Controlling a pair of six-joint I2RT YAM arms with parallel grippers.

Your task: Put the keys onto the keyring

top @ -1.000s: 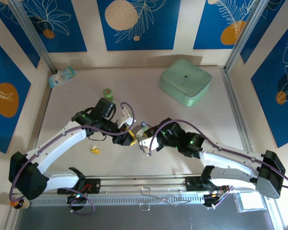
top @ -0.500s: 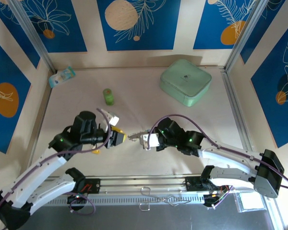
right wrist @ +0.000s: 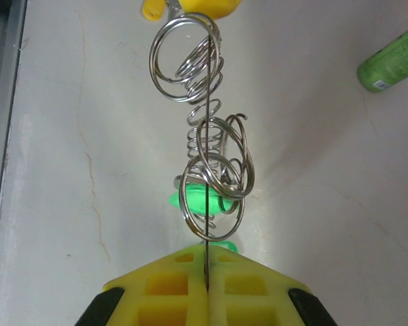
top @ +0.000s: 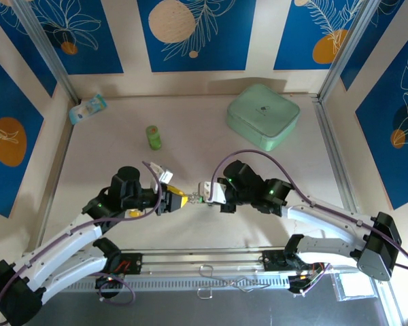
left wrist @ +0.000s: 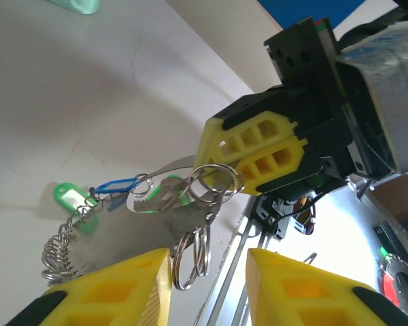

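Blue leaf-patterned panels wall in a pale table (top: 211, 146), where a mint-green box (top: 262, 115) sits toward the far right and a small green bottle (top: 153, 137) stands well apart from the work. Both arms bend inward until their ends nearly meet over the near middle of the table. The right gripper (top: 205, 195) has its yellow fingers pressed together on the keyring (left wrist: 149, 227), a thin metal piece seen edge-on from the right wrist, with several split rings and a coil strung along it. A green key (right wrist: 204, 202) and a blue key (left wrist: 115, 185) already hang among those rings, held above the table. The left gripper (left wrist: 207, 261) faces this bundle with its fingers apart and nothing clamped between them, though the metal reaches one fingertip. The keyring's long axis runs straight from the right fingers toward the left gripper, so its free end points at the left jaws. One yellow key (top: 132, 212) lies loose on the table just beside the left gripper, on the side away from the keyring. The left arm is clearly the nearer one, and in my judgement this key is next to be fetched.
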